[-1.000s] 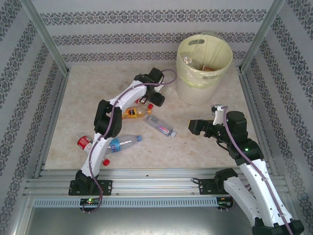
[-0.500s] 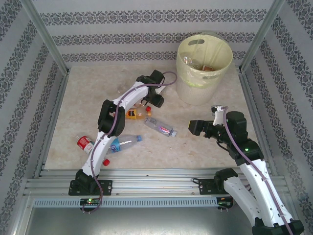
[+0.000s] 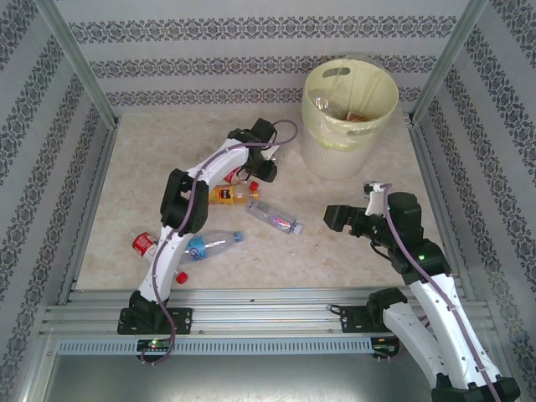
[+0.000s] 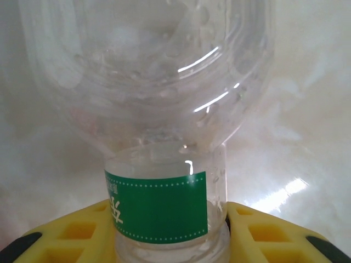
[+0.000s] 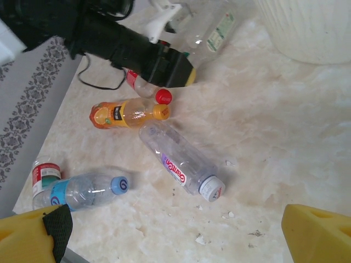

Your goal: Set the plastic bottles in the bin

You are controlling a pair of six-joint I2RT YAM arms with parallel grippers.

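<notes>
Where left jaws grip, the clear bottle [image 4: 159, 98] has a green label [image 4: 159, 211].

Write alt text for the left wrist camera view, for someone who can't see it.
A clear plastic bottle with a green label, seen close up, is clamped at its narrow part between the yellow fingers of the left claw. A pale marbled tabletop lies behind it.
</notes>
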